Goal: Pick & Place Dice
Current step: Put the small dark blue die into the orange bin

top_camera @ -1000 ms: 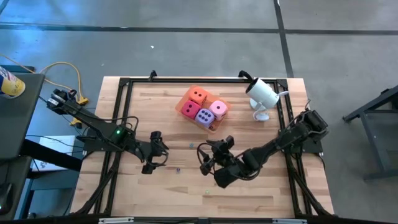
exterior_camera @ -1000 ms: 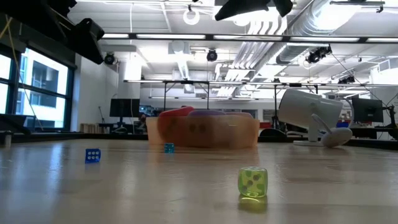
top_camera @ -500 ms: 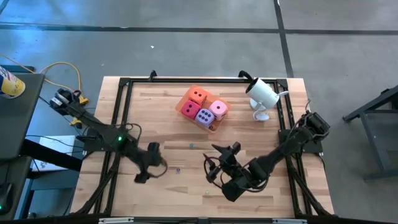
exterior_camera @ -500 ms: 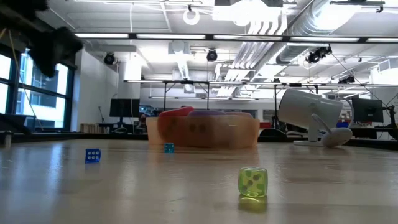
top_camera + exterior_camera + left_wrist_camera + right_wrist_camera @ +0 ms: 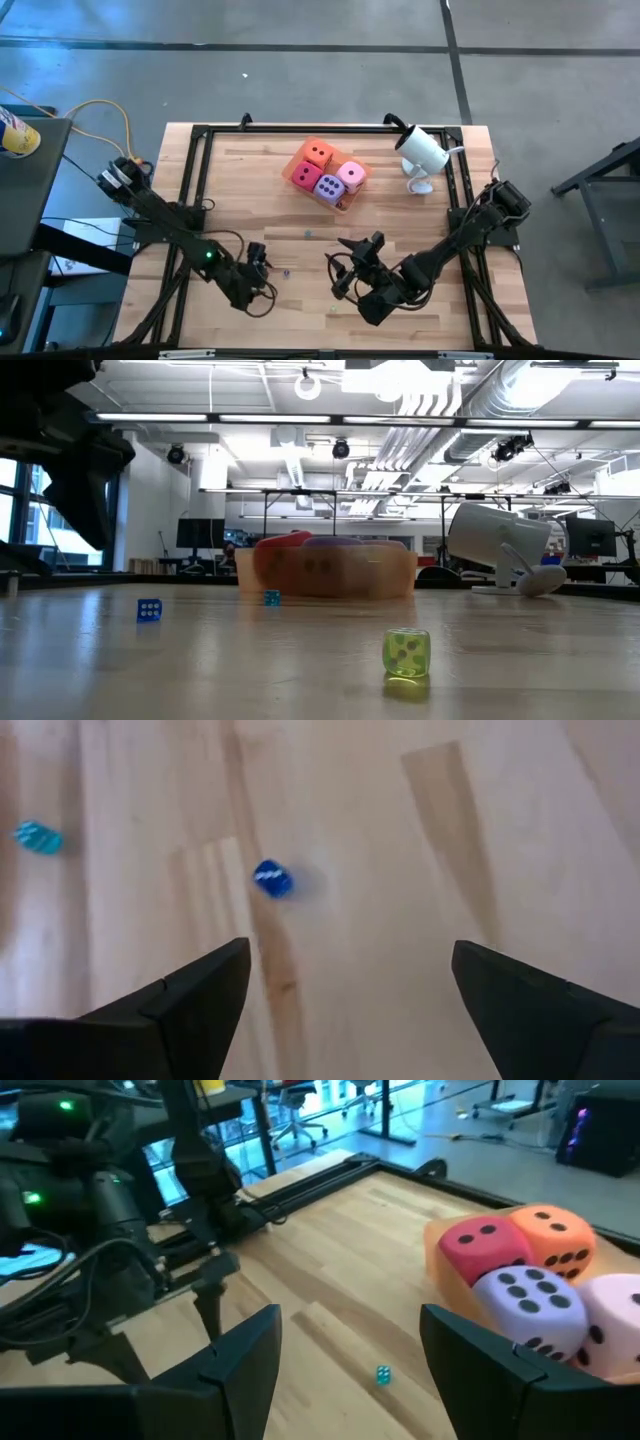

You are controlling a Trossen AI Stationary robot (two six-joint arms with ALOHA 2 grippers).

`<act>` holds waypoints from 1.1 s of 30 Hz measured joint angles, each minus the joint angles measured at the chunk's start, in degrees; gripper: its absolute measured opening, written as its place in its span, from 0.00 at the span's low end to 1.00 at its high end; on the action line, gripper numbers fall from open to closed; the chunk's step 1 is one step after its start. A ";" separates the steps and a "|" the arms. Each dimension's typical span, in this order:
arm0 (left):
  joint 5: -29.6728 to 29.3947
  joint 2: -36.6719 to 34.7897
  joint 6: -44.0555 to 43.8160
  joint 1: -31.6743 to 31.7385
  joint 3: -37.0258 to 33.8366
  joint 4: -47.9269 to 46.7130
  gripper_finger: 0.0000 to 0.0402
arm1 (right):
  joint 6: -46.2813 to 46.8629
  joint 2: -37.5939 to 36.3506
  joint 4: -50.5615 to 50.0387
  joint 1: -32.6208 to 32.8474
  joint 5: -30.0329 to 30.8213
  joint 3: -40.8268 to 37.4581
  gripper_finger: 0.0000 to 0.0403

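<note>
Hovering over the surface's (image 5: 250,180) middle part, my left tool (image 5: 345,995) and right tool (image 5: 345,1350) gape empty; four dice (image 5: 327,172) fill the tray (image 5: 343,203).

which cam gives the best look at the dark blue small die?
Left wrist view: the dark blue die lies in plain sight on bare wood, ahead of the open left hand. The low view shows it side-on, pips visible but far off. The high view shows only a speck. The right wrist view doesn't show it.
</note>
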 joint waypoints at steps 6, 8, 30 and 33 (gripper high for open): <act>-1.60 1.45 -0.25 -0.62 0.00 3.03 0.79 | -0.01 0.00 2.14 1.50 -2.44 0.00 0.56; -6.40 1.43 -0.28 -0.46 0.00 3.09 0.77 | -0.01 0.00 2.87 2.44 -2.48 0.00 0.56; -9.59 17.10 -6.09 3.08 0.13 16.38 0.76 | 0.16 3.17 10.04 11.71 -3.84 -0.05 0.56; -9.63 18.03 -9.37 3.77 0.13 16.15 0.76 | -0.17 3.65 10.62 11.80 -3.78 -0.09 0.56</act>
